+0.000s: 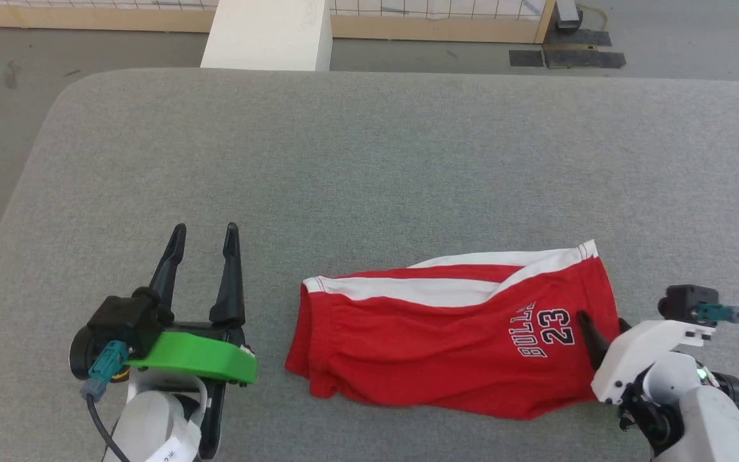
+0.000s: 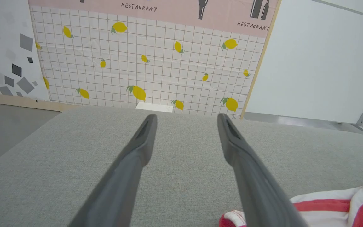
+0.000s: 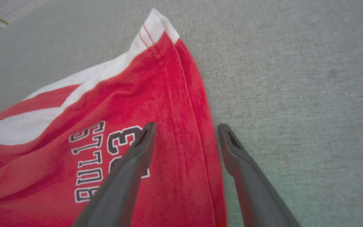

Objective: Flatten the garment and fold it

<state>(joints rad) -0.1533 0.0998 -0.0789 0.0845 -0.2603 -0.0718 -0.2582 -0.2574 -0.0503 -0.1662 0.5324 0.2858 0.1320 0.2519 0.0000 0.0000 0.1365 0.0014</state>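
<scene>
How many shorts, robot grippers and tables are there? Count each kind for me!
Red shorts: 1
Grippers: 2, the left gripper and the right gripper, both open
Grey table: 1
Total: 4

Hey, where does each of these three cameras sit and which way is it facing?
Head: on the head, facing forward and down at the table and shorts; left fingers and right fingers show.
Left wrist: on the left arm, facing along the table toward the lemon wall; its open fingers show.
Right wrist: on the right arm, facing down at the shorts' hem; its open fingers show.
Shared: all three catch the shorts.
</scene>
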